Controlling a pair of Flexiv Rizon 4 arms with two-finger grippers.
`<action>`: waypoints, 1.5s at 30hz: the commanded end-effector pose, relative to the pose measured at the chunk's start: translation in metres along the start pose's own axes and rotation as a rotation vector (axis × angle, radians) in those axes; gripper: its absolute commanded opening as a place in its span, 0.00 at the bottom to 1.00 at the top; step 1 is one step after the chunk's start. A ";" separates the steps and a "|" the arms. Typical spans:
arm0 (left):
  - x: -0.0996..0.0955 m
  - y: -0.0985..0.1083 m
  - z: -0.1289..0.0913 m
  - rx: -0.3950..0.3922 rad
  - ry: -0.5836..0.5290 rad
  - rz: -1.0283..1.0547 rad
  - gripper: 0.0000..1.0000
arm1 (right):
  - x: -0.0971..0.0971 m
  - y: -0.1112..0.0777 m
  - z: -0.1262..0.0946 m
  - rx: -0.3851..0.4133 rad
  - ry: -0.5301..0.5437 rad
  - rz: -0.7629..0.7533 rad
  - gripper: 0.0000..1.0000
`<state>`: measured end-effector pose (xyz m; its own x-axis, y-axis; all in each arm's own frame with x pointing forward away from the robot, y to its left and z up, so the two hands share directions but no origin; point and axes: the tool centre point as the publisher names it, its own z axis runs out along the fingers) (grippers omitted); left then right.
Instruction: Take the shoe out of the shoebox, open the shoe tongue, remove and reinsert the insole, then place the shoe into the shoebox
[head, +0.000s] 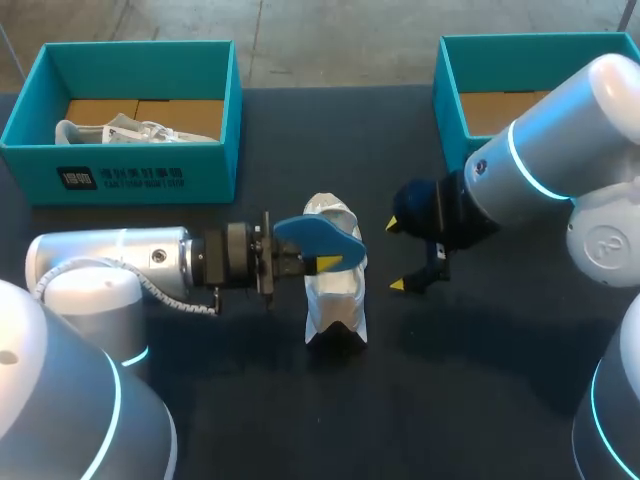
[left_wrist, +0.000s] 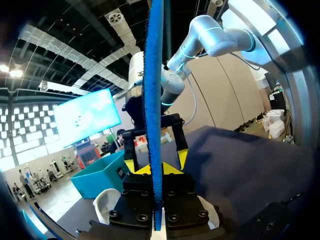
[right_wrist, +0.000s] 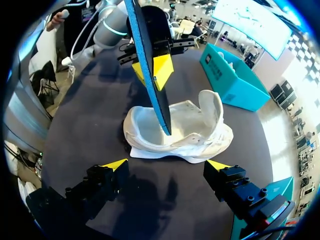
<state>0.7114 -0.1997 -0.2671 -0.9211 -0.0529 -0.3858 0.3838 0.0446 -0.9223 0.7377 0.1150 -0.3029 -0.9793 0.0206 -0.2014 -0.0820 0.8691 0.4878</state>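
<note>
Shoe (head: 335, 300) lies out of the box, on its sole in the middle of the dark surface (head: 480, 390). Left end effector (head: 325, 263) is clamped on the blue insole (head: 318, 238), held edge-up over the shoe's opening. Right end effector (head: 400, 255) is spread wide, gripping nothing, just beside the shoe. Far-left teal shoebox (head: 120, 178) holds a second white shoe (head: 120, 130).
</note>
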 end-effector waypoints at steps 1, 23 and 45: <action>0.000 0.010 0.010 -0.001 -0.004 -0.004 0.00 | 0.000 0.001 0.001 0.002 -0.001 0.000 1.00; 0.005 0.032 -0.002 -0.065 0.026 -0.024 0.00 | 0.000 0.001 0.001 0.002 -0.001 0.000 1.00; 0.007 0.064 0.005 -0.113 0.053 0.027 0.00 | 0.000 0.001 0.001 0.002 -0.001 0.000 1.00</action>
<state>0.7262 -0.1973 -0.3231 -0.9149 -0.0013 -0.4037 0.3984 0.1579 -0.9035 0.7378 0.1151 -0.3028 -0.9793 0.0203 -0.2012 -0.0822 0.8691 0.4878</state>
